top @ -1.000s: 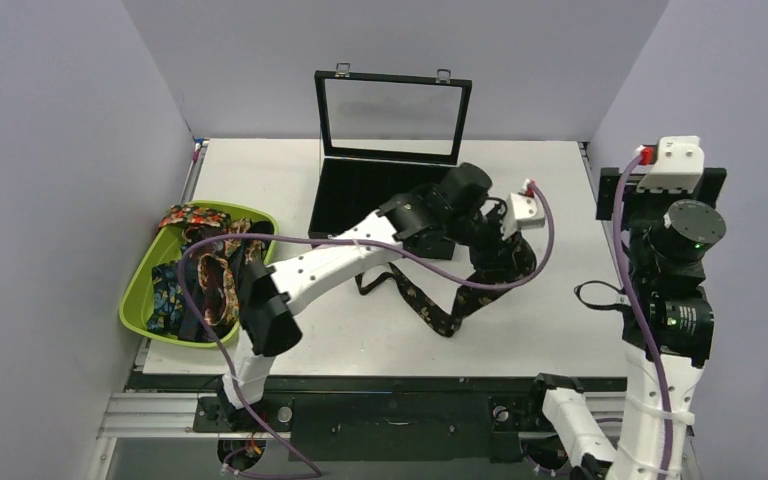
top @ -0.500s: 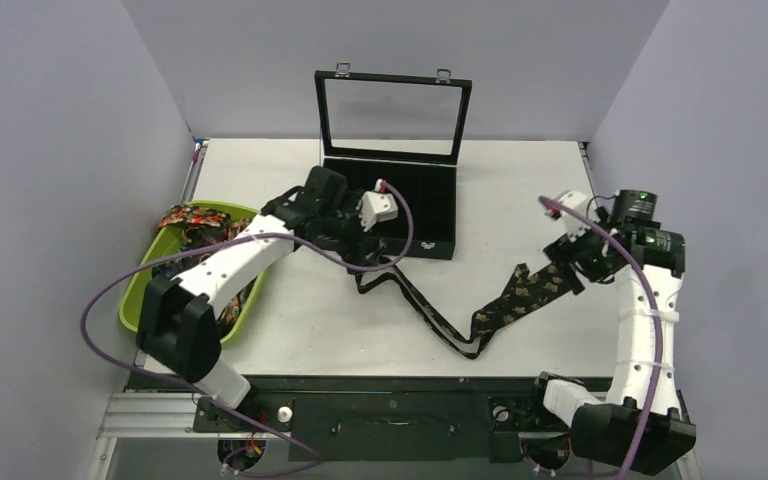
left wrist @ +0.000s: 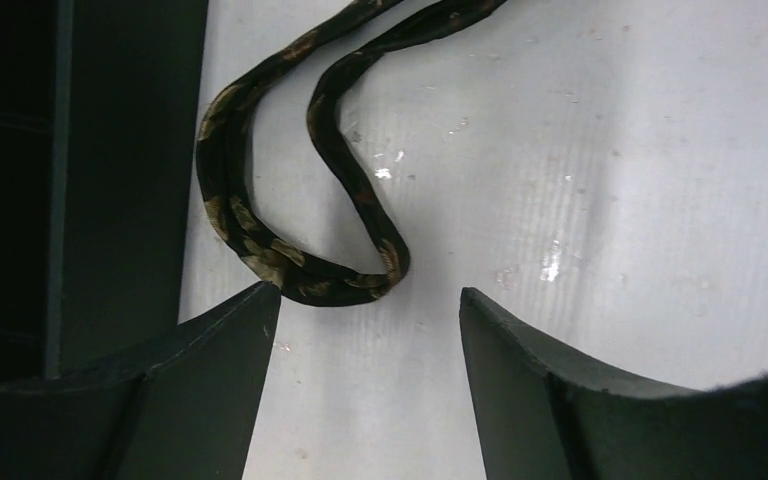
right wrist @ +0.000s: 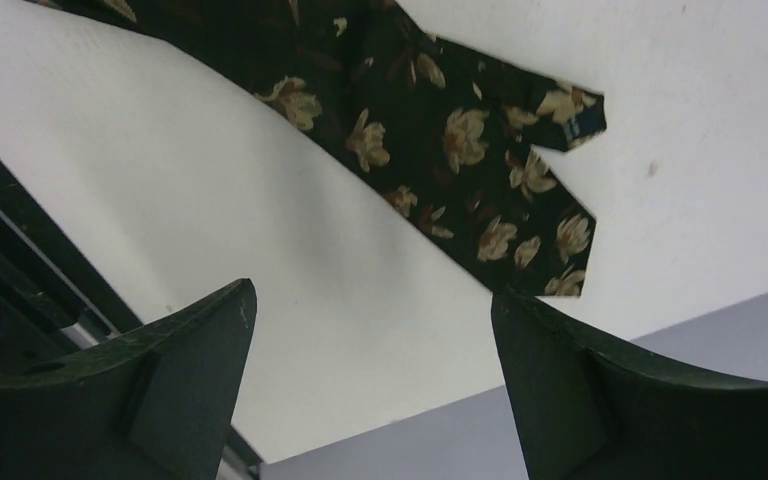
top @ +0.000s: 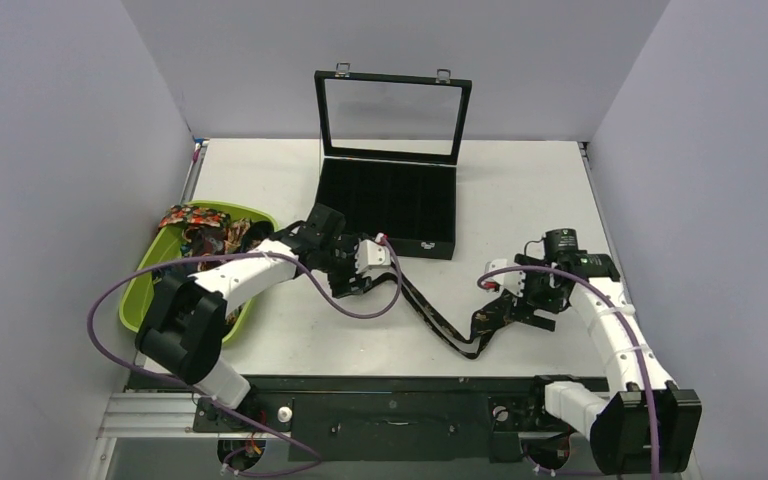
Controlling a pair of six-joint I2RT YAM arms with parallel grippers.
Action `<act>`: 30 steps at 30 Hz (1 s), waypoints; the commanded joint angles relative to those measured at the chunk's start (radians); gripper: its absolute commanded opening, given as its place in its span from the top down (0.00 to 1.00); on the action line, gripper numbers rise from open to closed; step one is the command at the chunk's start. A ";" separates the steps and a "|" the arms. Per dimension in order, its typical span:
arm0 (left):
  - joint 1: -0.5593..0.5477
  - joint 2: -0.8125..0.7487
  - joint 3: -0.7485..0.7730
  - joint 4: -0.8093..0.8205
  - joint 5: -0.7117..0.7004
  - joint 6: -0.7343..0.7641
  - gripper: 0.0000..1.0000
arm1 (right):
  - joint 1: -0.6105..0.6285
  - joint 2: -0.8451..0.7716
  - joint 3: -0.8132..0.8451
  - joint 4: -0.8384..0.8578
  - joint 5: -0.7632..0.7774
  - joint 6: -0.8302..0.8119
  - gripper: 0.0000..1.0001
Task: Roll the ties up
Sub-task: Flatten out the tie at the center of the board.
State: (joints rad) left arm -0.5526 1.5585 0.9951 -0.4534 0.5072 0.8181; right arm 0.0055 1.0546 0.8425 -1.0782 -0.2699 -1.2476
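Observation:
A dark tie with tan-gold florals (top: pixel 432 320) lies on the white table in front of the black case. Its narrow end curls in a loop (left wrist: pixel 305 275) just beyond my left gripper (left wrist: pixel 365 295), which is open and empty just above the table. That gripper (top: pixel 352 284) sits left of the tie. The tie's wide end (right wrist: pixel 440 130) lies just beyond my right gripper (right wrist: pixel 372 290), which is open and empty, with its right finger (right wrist: pixel 560 360) at the tie's tip. That gripper (top: pixel 512 304) hovers at the wide end. More ties (top: pixel 200 228) with red and blue prints fill the green bin.
The green bin (top: pixel 136 292) sits at the table's left edge. An open black display case (top: pixel 390 205) with an upright glass lid (top: pixel 390 115) stands at the back centre. Purple cables (top: pixel 360 310) loop from both arms. The table's front edge is close below the tie.
The left arm swung left from the tie's wide end, then lowered by the narrow end. The right arm came down to the wide end, which now lies spread out flat.

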 commanded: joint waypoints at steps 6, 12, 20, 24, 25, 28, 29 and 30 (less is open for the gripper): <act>-0.052 0.139 0.038 0.168 -0.082 0.078 0.33 | 0.095 0.118 -0.020 0.166 -0.012 -0.055 0.17; -0.052 0.203 0.111 0.012 -0.169 0.092 0.71 | 0.095 0.103 -0.042 0.171 0.003 -0.072 0.17; 0.117 0.027 0.004 -0.172 -0.142 0.228 1.00 | 0.122 0.065 -0.095 0.180 -0.018 -0.122 0.17; 0.198 0.011 0.010 -0.266 -0.121 0.234 1.00 | 0.182 0.066 -0.124 0.204 -0.018 -0.103 0.17; 0.222 0.009 0.013 -0.290 -0.109 0.232 1.00 | 0.203 0.065 -0.133 0.216 -0.019 -0.093 0.17; 0.259 -0.014 0.007 -0.315 -0.091 0.232 1.00 | 0.261 0.070 -0.185 0.324 0.000 -0.058 0.17; 0.267 -0.019 -0.001 -0.319 -0.090 0.235 1.00 | 0.272 0.073 -0.195 0.355 0.016 -0.036 0.18; 0.270 -0.027 -0.009 -0.319 -0.091 0.238 1.00 | 0.295 0.086 -0.216 0.411 0.033 -0.028 0.18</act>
State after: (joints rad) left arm -0.3077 1.5879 0.9997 -0.7013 0.3676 1.0225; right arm 0.2455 1.1366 0.6754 -0.8341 -0.2634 -1.3197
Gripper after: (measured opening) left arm 0.009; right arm 0.826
